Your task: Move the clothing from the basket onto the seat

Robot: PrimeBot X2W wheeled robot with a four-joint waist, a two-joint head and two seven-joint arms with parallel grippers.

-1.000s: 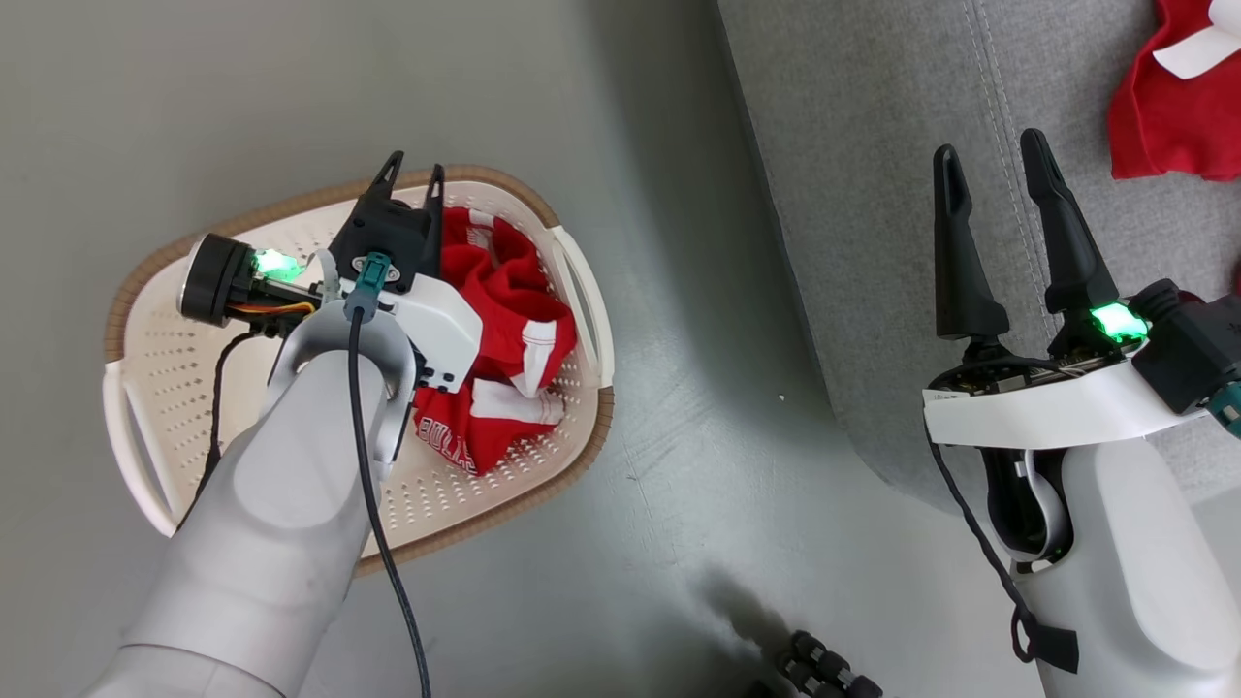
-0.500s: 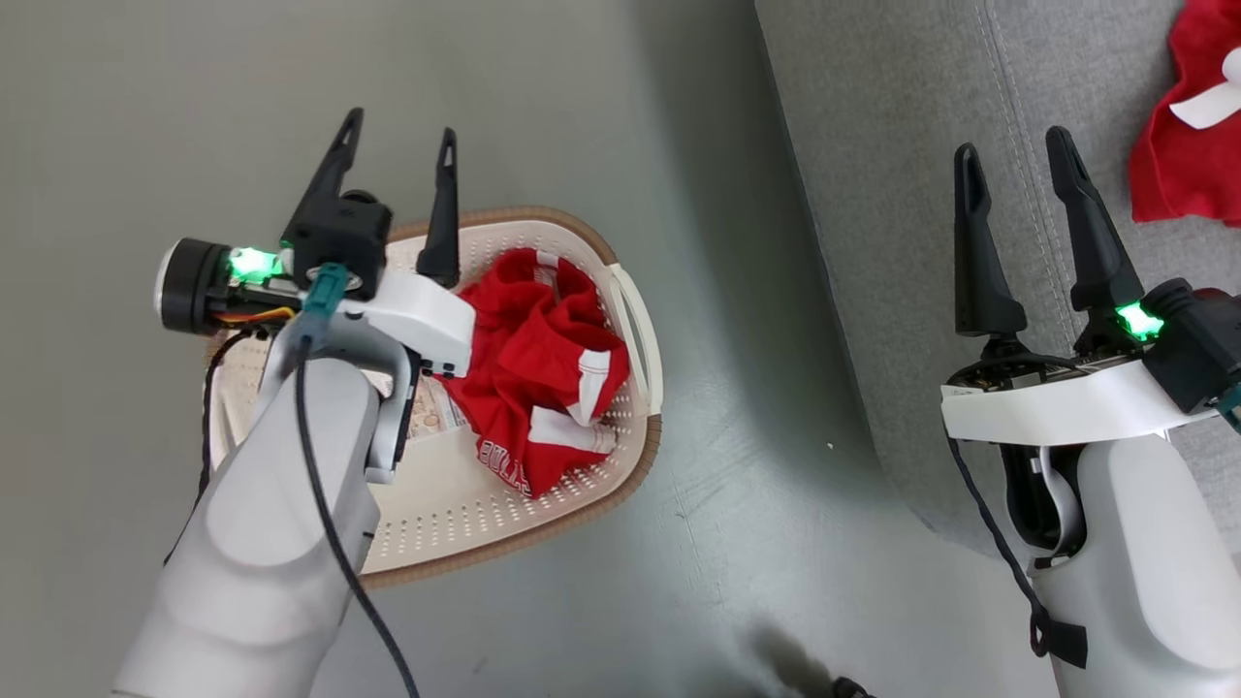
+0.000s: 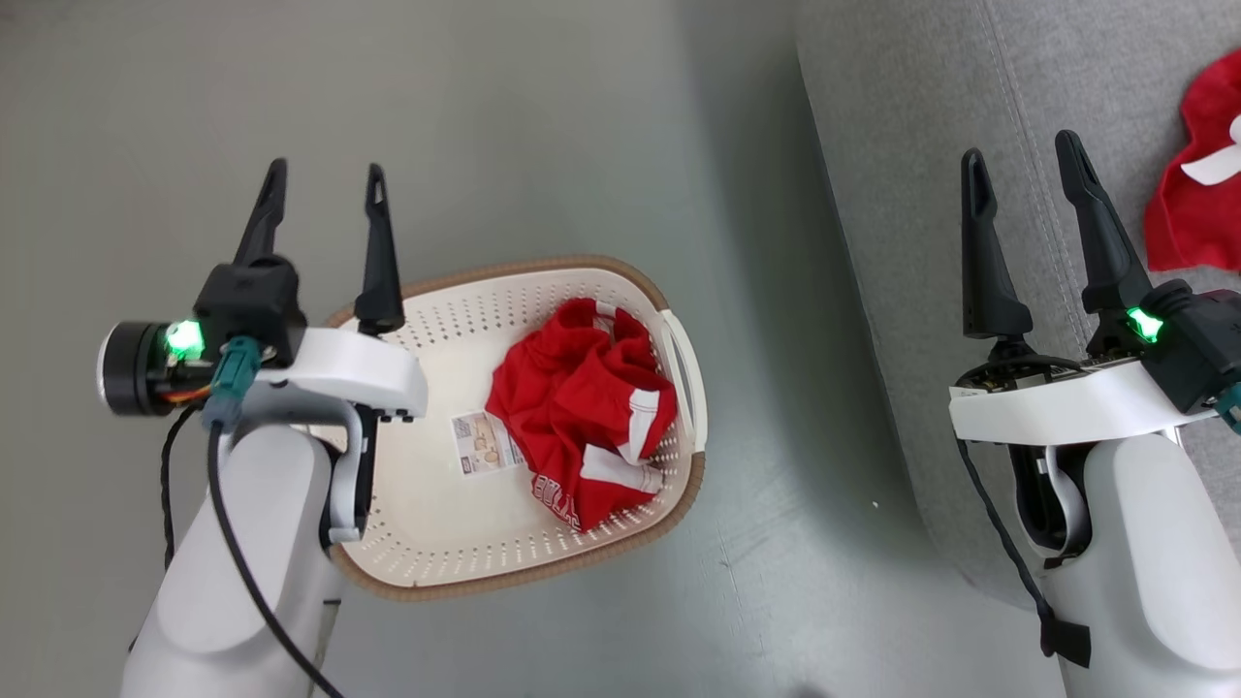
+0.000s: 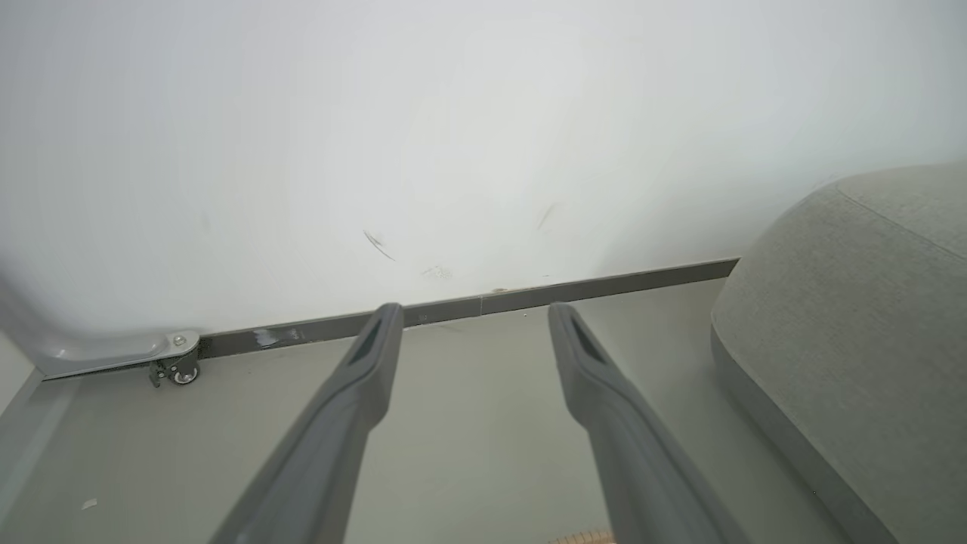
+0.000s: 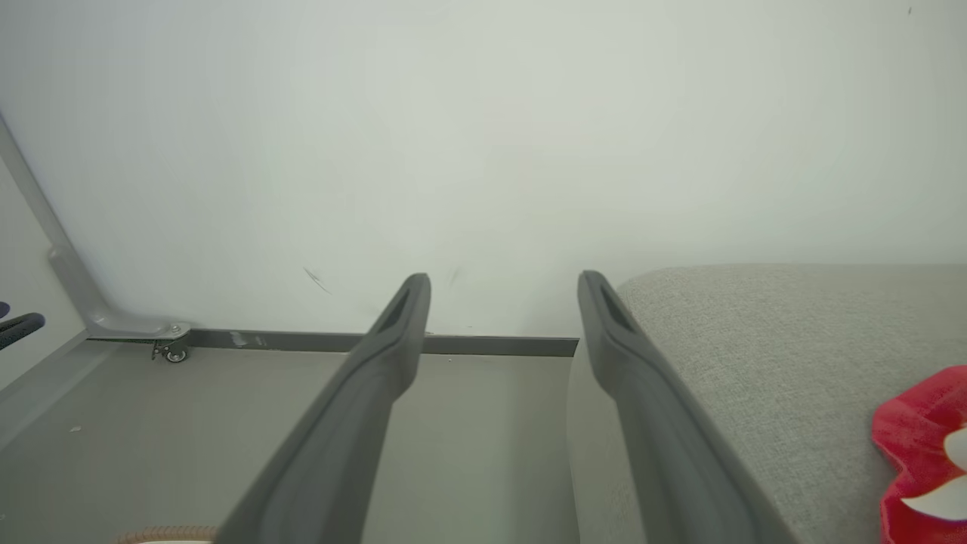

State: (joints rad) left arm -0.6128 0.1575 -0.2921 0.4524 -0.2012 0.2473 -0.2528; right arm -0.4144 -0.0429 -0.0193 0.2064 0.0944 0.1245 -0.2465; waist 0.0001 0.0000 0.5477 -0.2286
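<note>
Nearest us, the basket [image 3: 436,553] sits on the floor [image 3: 582,116], left of the seat [image 3: 921,145]. The clothing [image 3: 572,427] lies bunched in the basket's right half, beside a label [image 3: 483,444] on the bottom. Our left gripper [image 3: 325,174] hangs above the basket's far left rim, its jaws spread with nothing between them, pointing toward floor and wall [image 4: 453,113] rather than the heap. Our right gripper [image 3: 1018,150] is released too and empty, over the seat's left edge. Farther right, one red garment [image 3: 1193,223] already rests on the seat. We judge that we are between trips, with the heap yet to fetch. Next we need to tip the left gripper down and right into the heap and close on a fold clear of the basket wall.
</note>
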